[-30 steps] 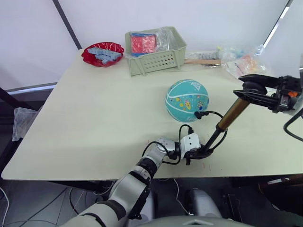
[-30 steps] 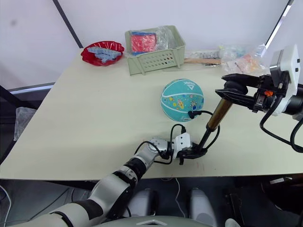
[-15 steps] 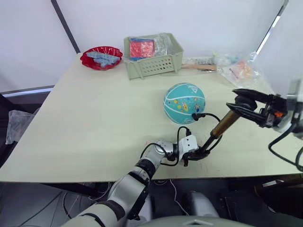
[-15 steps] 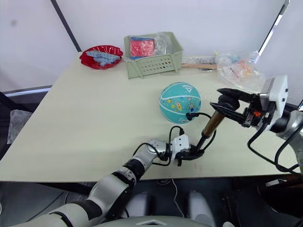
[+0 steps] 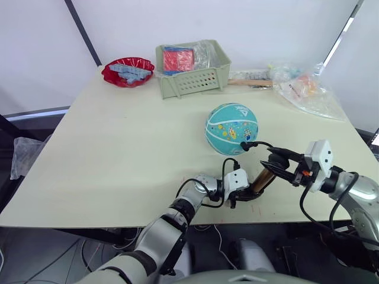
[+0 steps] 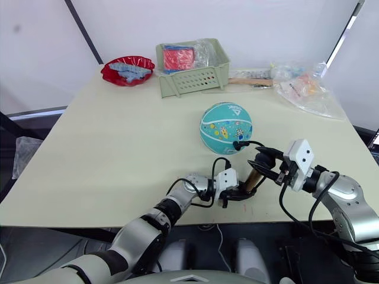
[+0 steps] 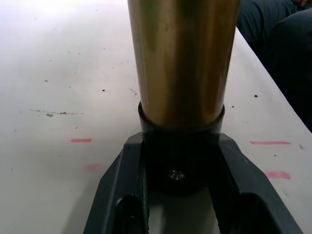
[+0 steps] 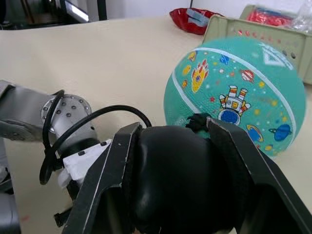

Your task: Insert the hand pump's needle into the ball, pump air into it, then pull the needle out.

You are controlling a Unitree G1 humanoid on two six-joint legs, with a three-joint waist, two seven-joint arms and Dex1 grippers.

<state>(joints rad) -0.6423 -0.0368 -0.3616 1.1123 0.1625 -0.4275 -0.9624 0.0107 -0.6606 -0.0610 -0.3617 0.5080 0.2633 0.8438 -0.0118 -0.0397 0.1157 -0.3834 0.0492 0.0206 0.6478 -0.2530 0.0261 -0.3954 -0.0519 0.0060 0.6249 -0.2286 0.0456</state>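
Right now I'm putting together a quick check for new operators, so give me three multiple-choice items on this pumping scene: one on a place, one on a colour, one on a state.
1. Where does the pale green slotted plastic basket stand?
A. At the table's far edge, beyond the ball
B. Beside the left claw
C. On the floor

2. What colour is the shallow dish next to that basket?
A. Yellow
B. Red
C. White

3. What does the left claw hold?
A. Nothing, it is open
B. The ball
C. The black end cap of the slim bronze-gold metal hand pump

Answers: 1 A, the basket sits far behind the teal-turquoise rubber ball. 2 B, the dish shows red. 3 C, the left wrist view shows both fingers clamped round the cap; the right claw grips the black T-handle.
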